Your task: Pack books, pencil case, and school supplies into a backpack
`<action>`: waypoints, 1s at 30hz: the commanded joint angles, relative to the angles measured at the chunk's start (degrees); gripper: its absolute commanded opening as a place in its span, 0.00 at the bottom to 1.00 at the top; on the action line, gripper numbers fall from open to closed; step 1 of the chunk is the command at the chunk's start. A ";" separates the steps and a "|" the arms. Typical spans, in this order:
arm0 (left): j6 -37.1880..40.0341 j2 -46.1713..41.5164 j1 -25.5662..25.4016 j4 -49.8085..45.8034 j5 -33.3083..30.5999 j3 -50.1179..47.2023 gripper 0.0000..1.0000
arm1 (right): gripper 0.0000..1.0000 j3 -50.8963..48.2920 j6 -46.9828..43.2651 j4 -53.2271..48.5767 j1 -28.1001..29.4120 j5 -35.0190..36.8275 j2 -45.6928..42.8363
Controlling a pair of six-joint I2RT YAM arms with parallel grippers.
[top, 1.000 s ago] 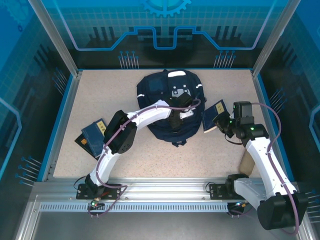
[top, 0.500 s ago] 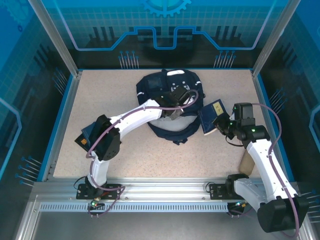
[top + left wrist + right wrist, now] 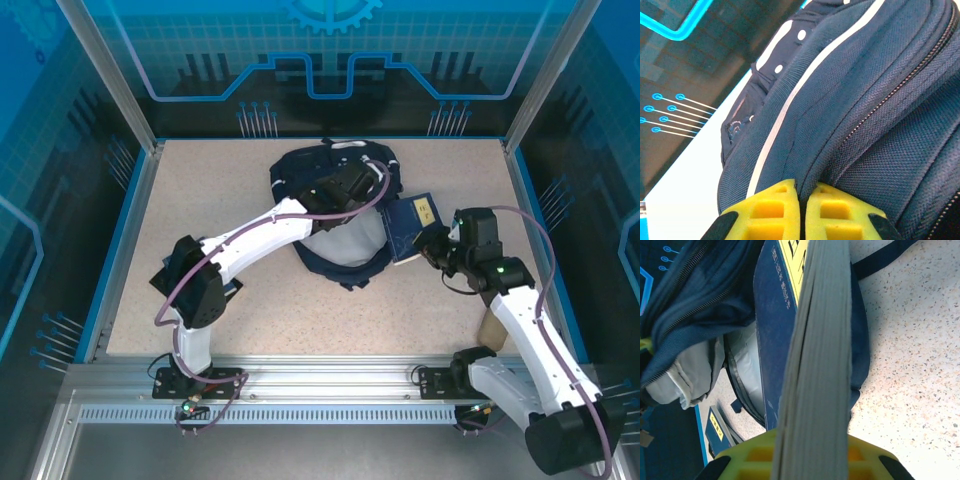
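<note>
Now: left gripper (image 3: 802, 195) pinched together on a fold of the backpack (image 3: 300, 172), which sits mid-way across the table (image 3: 250, 300), its mouth gaping. Meanwhile right gripper (image 3: 437, 247) is clamped on a book (image 3: 410, 222) just beside that mouth, possibly touching it; hard to tell.

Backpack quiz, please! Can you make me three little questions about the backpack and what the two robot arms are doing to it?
1. True or false: the left jaws are pinched shut on the fabric of the backpack.
2. Pick one: the right jaws hold A) a pencil case, B) a dark-blue book, C) nothing at all.
3. Fill the gap: the lining showing inside the open backpack is light ____.

Key: 1 true. 2 B. 3 grey.
</note>
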 commanded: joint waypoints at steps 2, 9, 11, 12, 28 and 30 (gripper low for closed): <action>-3.29 -1.61 -0.83 9.79 -4.84 5.32 0.00 | 0.12 -0.70 2.29 -5.01 2.38 2.43 -4.83; -4.73 -0.87 -0.82 8.35 -4.47 6.08 0.00 | 0.12 1.27 1.70 -9.36 2.43 5.17 -4.76; -5.23 0.64 -0.80 5.67 -4.56 8.63 0.00 | 0.12 0.60 2.26 -8.07 2.77 4.42 -4.24; -5.41 1.00 -0.80 4.82 -4.29 9.54 0.00 | 0.12 0.08 2.42 -7.04 2.82 3.71 -3.99; -12.80 -3.26 -0.83 -1.69 3.88 14.28 0.00 | 0.14 -4.13 11.47 40.51 9.00 -7.57 17.73; -13.09 -3.69 -0.81 -1.99 3.97 14.34 0.00 | 0.14 -3.49 12.49 44.71 9.58 -7.39 21.48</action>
